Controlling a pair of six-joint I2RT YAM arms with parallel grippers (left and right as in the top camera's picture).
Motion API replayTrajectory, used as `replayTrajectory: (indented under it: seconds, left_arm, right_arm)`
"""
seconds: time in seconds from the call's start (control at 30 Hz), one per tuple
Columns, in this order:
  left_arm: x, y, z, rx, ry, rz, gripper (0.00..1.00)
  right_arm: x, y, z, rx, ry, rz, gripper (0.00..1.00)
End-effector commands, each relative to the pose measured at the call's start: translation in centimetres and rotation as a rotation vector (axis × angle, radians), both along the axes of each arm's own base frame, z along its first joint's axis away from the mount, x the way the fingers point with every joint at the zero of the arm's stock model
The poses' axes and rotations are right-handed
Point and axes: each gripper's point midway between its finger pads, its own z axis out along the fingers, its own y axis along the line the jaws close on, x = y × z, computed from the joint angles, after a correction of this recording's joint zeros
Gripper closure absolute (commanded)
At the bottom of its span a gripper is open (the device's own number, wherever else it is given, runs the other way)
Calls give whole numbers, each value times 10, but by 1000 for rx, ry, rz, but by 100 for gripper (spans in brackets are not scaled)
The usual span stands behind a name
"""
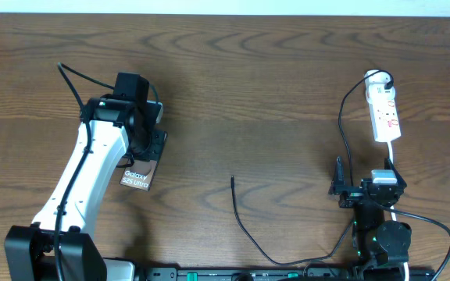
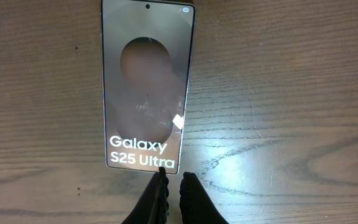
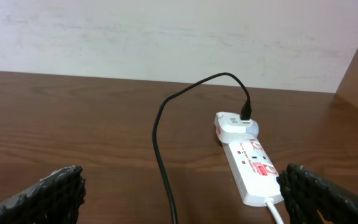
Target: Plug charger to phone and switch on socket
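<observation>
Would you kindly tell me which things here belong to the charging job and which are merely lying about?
For the job: phone, charger, white adapter plugged into the socket.
Merely there: wooden table.

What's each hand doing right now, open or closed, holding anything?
Left hand: closed, fingertips at the phone's bottom edge, holding nothing.
Right hand: open wide, empty.
</observation>
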Motion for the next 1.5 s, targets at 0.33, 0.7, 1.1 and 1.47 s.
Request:
replayTrajectory:
  seconds: [0.33,0.7,1.1,1.47]
  left_arm:
    - [13,6,2,40,-36,-2,0]
    - [17,14,-40,97,80,-11,0]
    - [18,27,-67,96,152,-34,1]
    - [20,27,-68,-27,144,-28,1]
  right_arm:
    - [0,-1,-1,-3,3,-9,1]
    - [0,-1,-1,-3,3,-9,1]
    - [0,-1,-1,-3,3,-9,1]
    - [0,-1,-1,-3,3,-9,1]
